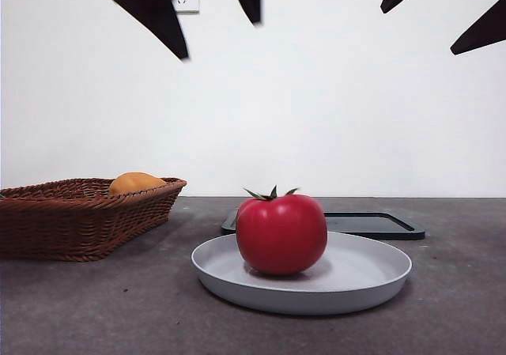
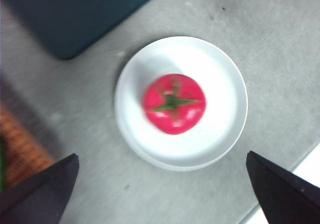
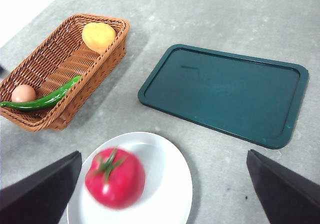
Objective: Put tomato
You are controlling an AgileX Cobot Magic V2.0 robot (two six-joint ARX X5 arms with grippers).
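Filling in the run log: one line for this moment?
tomato on white plate | left gripper open above it | right gripper open, empty

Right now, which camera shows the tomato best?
The front view: the tomato is sharp and large, stem up, resting on the grey plate. The left wrist view shows it from above, blurred, centred on the plate. The right wrist view shows it blurred near the frame edge.

My left gripper [image 2: 160,194], plain matte black, two wedge-shaped jaws tapering to points, my right gripper [image 3: 165,194] the same, no cables, screws or markings I can see
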